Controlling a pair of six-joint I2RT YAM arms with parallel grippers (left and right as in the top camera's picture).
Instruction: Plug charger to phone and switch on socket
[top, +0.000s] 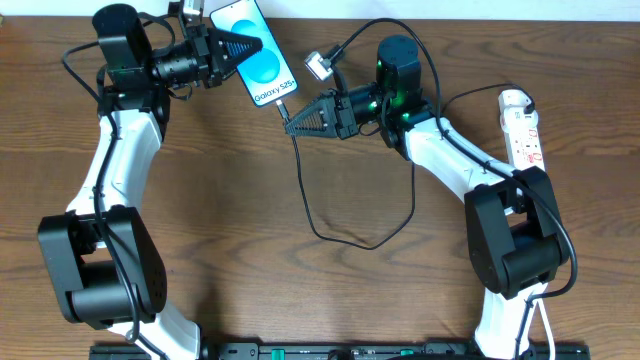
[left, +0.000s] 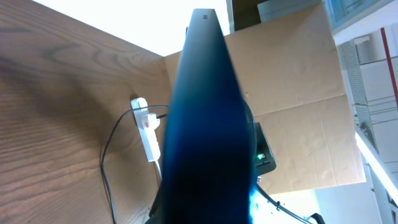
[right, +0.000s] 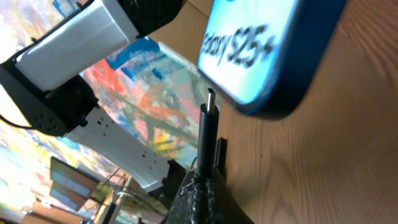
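The phone (top: 258, 55) has a bright blue screen reading "Galaxy S25". My left gripper (top: 236, 48) is shut on it and holds it tilted at the table's far edge; it fills the left wrist view (left: 205, 124) edge-on. My right gripper (top: 296, 122) is shut on the charger's small black plug (right: 208, 134), whose metal tip points up just short of the phone's bottom edge (right: 280, 68), apart from it. The black cable (top: 330, 225) loops over the table. The white power strip, the socket (top: 522, 125), lies at the far right and shows in the left wrist view (left: 148, 134).
A small grey camera with a black cable is mounted on the right arm. Cardboard panels (left: 298, 93) stand behind the table. The wooden tabletop (top: 300, 290) spreads below the cable loop.
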